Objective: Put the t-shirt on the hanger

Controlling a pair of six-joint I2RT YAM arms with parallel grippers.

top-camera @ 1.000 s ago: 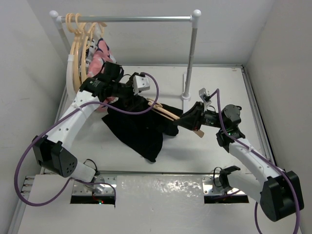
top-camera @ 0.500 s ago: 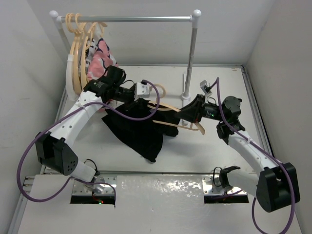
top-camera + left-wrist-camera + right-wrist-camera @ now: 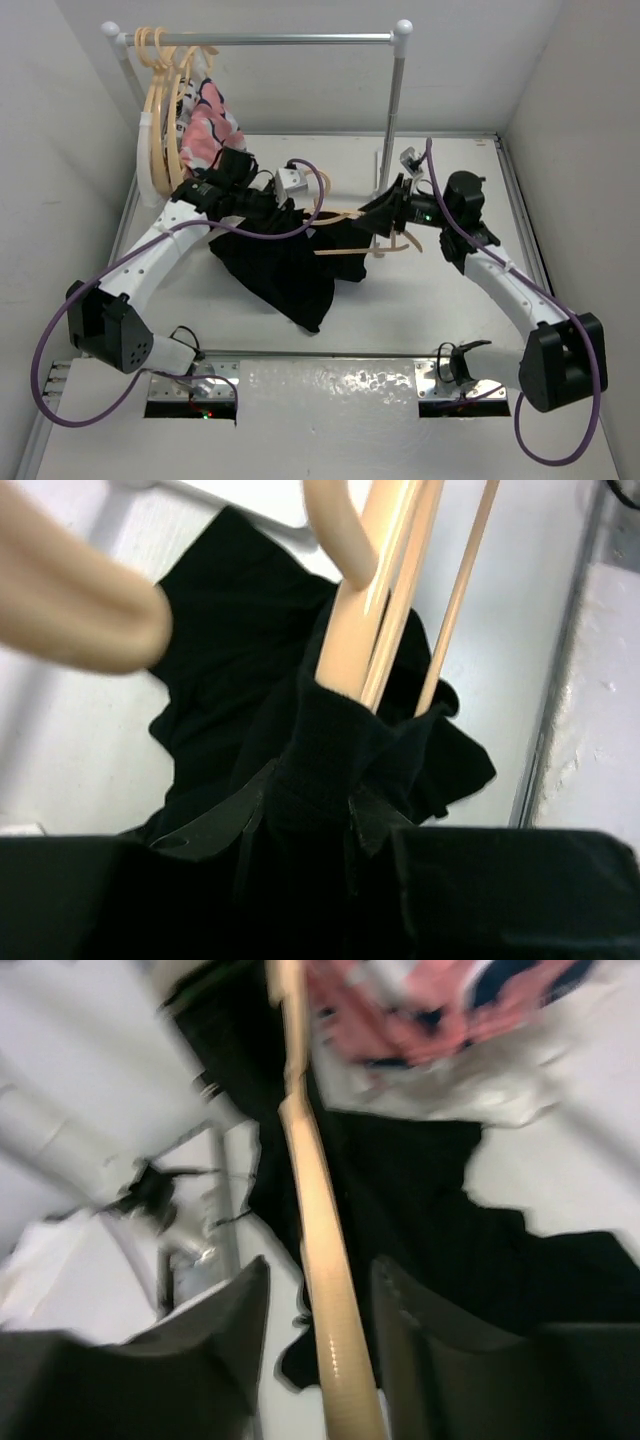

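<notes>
Right arm [image 3: 500, 280] now further in, hanger [image 3: 345, 250] raised; right jaws apart astride its stiff bar; left jaws clamped on limp shirt [image 3: 275, 270], probably best held at the neck.

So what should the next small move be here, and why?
Probably close the right fingers on the hanger: it lies loose between them, gaps either side, while the left fingers pinch the t-shirt bunched around its arm.

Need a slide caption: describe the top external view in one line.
Left gripper pinches the black t-shirt while the right gripper, jaws open, straddles the cream hanger.
</notes>
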